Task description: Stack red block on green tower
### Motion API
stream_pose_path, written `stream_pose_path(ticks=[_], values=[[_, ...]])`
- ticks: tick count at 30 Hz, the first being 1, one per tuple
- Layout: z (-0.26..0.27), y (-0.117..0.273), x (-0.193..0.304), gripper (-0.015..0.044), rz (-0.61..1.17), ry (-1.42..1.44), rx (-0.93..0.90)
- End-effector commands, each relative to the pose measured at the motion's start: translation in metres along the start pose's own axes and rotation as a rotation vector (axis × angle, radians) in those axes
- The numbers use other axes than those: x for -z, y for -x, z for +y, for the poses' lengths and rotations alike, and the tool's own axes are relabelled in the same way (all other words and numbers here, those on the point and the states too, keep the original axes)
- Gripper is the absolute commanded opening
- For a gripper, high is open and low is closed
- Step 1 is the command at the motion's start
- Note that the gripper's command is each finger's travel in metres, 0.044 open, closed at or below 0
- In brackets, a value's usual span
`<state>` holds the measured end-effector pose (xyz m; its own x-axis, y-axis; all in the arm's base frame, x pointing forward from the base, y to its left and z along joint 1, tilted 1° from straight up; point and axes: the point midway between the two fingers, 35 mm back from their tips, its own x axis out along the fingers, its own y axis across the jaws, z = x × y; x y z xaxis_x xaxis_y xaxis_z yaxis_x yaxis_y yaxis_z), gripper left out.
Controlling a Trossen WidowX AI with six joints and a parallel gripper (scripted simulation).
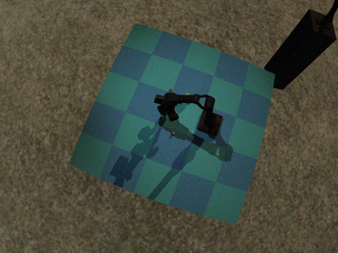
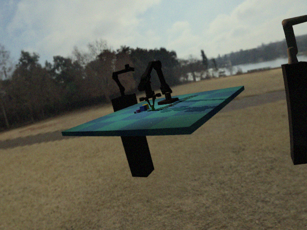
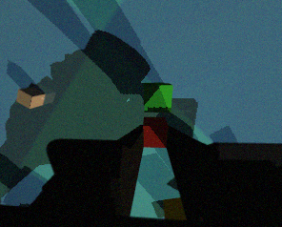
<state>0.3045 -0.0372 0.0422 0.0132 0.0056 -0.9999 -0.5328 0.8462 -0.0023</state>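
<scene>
Jaws: my gripper [image 3: 153, 129] is clamped on the red block [image 3: 153, 134].
Red block: between my fingers, just in front of the green tower [image 3: 157, 96].
Table [image 2: 165, 123]: tan cube [image 3: 31, 97] well left.

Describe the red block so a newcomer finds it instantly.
Start at the checkered table, then follow the dark arm to its end effector. The red block sits clamped there, just below the green tower; it is the only red piece.
</scene>
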Motion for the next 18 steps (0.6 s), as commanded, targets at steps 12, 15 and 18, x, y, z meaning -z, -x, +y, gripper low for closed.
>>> stream_pose_path(ticks=[12,15,18], values=[[-0.001,0.076,-0.001,0.0000,-0.012,0.000,0.006],[-0.001,0.090,-0.001,0.0000,-0.012,0.000,0.006],[-0.001,0.098,-0.001,0.0000,-0.012,0.000,0.006]])
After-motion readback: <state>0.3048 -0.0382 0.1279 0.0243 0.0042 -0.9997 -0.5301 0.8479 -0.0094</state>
